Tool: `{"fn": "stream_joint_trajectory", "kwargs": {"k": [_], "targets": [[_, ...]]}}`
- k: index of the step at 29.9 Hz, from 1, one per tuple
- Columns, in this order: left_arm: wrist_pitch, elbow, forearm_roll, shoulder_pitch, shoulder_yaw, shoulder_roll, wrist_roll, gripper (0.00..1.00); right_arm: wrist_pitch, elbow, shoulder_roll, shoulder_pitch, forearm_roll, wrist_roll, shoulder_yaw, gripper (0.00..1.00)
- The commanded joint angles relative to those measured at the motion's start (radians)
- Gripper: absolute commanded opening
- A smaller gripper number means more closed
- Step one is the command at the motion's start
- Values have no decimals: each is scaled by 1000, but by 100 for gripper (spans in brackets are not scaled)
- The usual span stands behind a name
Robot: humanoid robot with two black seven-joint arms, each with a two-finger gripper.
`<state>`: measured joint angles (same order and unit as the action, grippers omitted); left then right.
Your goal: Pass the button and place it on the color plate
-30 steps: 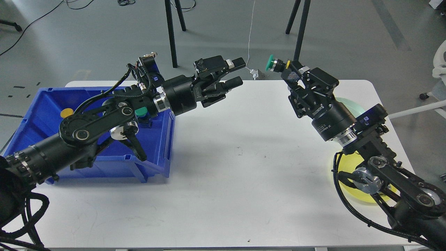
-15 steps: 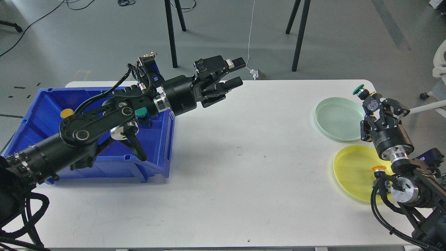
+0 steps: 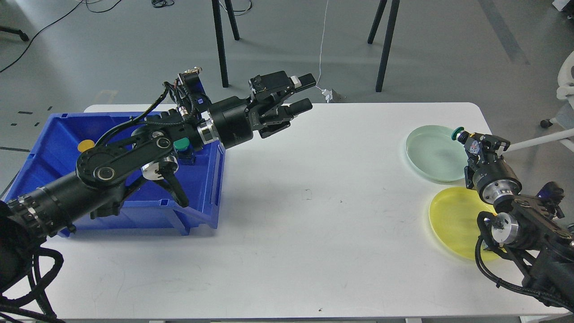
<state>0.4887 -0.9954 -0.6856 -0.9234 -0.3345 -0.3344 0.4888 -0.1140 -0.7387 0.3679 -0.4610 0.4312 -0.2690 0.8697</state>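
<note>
My right gripper (image 3: 467,140) is shut on a green-capped button (image 3: 458,132) and holds it at the right rim of the pale green plate (image 3: 428,152). A yellow plate (image 3: 453,220) lies just in front of the green one, partly under my right arm. My left gripper (image 3: 305,92) is open and empty, held in the air over the table's back edge. Behind my left arm a green button (image 3: 181,144) and a yellow button (image 3: 85,145) lie in the blue bin (image 3: 204,197).
The blue bin stands at the table's left side. Black stand legs (image 3: 222,40) and a white cable (image 3: 322,54) are on the floor beyond the table's back edge. A white chair part (image 3: 565,80) shows at the far right.
My right arm has swung from the table's middle back to the right and lowered, carrying the green-capped button down to the green plate's rim. My left arm has not moved.
</note>
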Motion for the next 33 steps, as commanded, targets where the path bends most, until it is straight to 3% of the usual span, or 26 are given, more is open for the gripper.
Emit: {"fn": "stream_joint_trajectory", "kwargs": {"k": [1,5,12,15,19,33], "targets": [[0,0,0,0,0,0,0,70,-3,2,-3,-5,-5,42,-12,0],[0,0,1,0,0,0,0,70,2,7,-23,-5,-6,57,-11,2],[0,1,1,0,0,0,0,70,2,7,-53,-7,-11,68,-1,16],[0,1,1,0,0,0,0,70,1,7,-60,-8,-12,68,2,26],[0,1,0,0,0,0,0,70,-4,9,-67,-13,-14,68,14,46],[0,1,1,0,0,0,0,70,1,21,-67,-15,-58,63,52,74]]}}
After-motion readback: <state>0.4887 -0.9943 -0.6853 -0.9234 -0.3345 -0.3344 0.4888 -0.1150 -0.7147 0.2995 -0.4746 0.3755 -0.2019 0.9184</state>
